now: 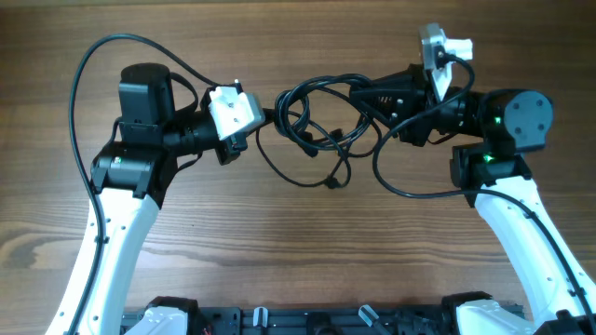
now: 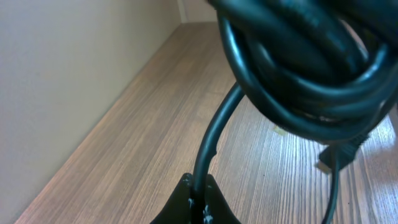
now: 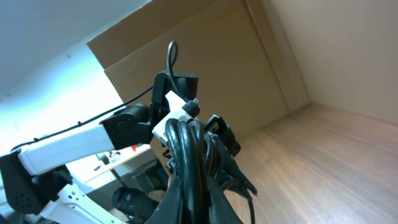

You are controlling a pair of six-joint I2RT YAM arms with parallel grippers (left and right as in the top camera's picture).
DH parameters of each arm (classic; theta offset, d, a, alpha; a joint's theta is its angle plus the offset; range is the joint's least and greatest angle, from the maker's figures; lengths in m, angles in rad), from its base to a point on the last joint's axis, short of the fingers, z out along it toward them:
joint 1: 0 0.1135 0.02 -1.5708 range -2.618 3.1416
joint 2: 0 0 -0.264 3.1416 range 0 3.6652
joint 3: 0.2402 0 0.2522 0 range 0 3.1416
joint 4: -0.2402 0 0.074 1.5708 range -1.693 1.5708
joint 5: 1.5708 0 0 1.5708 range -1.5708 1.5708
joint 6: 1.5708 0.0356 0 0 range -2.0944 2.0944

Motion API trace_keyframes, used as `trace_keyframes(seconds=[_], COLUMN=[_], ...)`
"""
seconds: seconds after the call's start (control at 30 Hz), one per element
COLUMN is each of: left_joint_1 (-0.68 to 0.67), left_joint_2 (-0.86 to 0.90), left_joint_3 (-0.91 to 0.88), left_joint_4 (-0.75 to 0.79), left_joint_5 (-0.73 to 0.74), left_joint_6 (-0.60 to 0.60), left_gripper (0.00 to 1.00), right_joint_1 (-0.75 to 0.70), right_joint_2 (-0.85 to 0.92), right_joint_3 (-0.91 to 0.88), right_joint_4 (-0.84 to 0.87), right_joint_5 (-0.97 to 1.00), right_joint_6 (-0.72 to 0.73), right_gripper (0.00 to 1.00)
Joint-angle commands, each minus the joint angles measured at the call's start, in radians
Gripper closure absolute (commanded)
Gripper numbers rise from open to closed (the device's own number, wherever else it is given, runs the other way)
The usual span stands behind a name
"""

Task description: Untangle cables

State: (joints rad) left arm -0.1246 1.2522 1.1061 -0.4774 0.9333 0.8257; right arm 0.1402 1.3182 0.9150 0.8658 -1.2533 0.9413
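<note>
Cables [image 1: 296, 110]: tangled bundle, long axis left-right.

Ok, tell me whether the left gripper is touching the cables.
Touching. The left wrist view shows the left gripper shut on one black cord of the cables, which is pinched between its fingertips at the bottom edge.

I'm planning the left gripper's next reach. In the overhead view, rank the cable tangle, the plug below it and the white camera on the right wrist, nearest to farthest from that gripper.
1. Cable tangle: one strand is pinched in the left gripper, at the centre.
2. Plug: below the tangle in the picture, toward the arms' bases.
3. White camera: far right, upper edge.
</note>
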Motion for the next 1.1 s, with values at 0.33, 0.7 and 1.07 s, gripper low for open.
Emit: trace_keyframes(seconds=[0.33, 0.7, 1.07], left_joint_1=[0.006, 0.016, 0.019], left_joint_2=[0.007, 0.007, 0.007], left_joint_3=[0.007, 0.007, 0.007], left_joint_4=[0.073, -0.026, -0.159], left_joint_5=[-0.568, -0.568, -0.608], left_joint_6=[-0.795, -1.611, -2.308], left_gripper=[0.96, 0.96, 0.96], right_joint_1=[0.0, 0.0, 0.0], right_joint_2=[-0.013, -0.013, -0.013], right_joint_3=[0.006, 0.006, 0.006], right_joint_4=[-0.044, -0.044, -0.044], right_joint_5=[0.048, 0.053, 0.056], right_joint_6=[0.004, 0.001, 0.001], right_gripper=[0.96, 0.96, 0.96])
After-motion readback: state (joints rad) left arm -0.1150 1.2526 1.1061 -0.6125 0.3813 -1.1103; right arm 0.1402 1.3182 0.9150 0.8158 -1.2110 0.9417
